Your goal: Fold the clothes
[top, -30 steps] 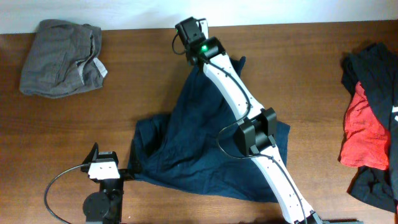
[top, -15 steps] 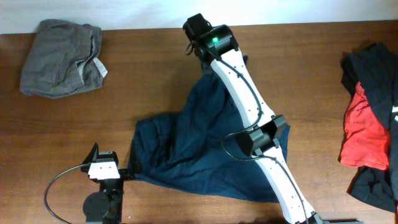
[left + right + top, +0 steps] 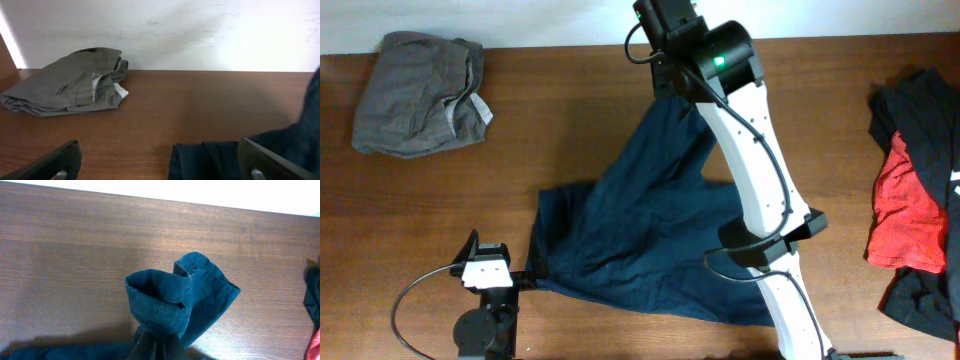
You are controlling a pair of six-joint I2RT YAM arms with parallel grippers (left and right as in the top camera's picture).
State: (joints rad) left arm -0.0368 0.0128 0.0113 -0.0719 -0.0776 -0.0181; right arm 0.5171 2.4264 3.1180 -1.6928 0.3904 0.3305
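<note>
The clothes lie in three places. A large navy-blue garment (image 3: 640, 240) is spread at the table's middle, and one end of it is pulled up toward the far edge. My right gripper (image 3: 663, 75) is shut on that end. In the right wrist view the pinched navy cloth (image 3: 175, 300) bunches above the gripper (image 3: 160, 352) and hides its fingertips. My left gripper (image 3: 485, 270) rests near the front left, open with nothing between its fingers (image 3: 60, 160). The garment's left edge (image 3: 220, 160) lies just inside its right finger.
A folded grey-olive garment (image 3: 420, 92) lies at the far left corner and also shows in the left wrist view (image 3: 70, 82). A red and black pile (image 3: 910, 210) sits at the right edge. A white wall runs along the table's far side.
My right gripper has risen and moved right along the far edge, drawing the navy garment's end with it and stretching the cloth. The left arm has not moved.
</note>
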